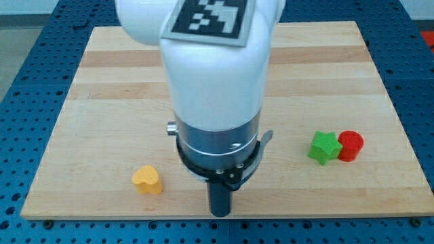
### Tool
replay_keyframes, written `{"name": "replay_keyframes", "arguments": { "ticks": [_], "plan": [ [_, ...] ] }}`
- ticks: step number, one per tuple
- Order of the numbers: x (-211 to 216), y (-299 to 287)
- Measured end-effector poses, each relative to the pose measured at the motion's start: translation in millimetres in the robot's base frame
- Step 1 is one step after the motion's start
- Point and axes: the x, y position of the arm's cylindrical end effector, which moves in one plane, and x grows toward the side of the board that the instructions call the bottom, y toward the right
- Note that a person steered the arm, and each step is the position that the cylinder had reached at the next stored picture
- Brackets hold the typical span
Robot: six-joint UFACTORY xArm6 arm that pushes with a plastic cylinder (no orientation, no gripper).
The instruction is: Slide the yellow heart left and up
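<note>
While the white arm fills the middle of the view, my tip [220, 213] (a plain rod, no jaws to open or close) rests near the wooden board's [102, 102] bottom edge. To its left, apart from it, sits the yellow heart [147, 180]. Far right, a green star [323, 147] touches a red cylinder [351, 146].
</note>
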Motion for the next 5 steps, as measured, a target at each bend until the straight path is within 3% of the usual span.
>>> {"name": "replay_keyframes", "arguments": {
  "ticks": [3,4,5],
  "plan": [
    [-71.3,-147.7],
    [-63.7,-146.3],
    [-38.7,-106.4]
  ]
}}
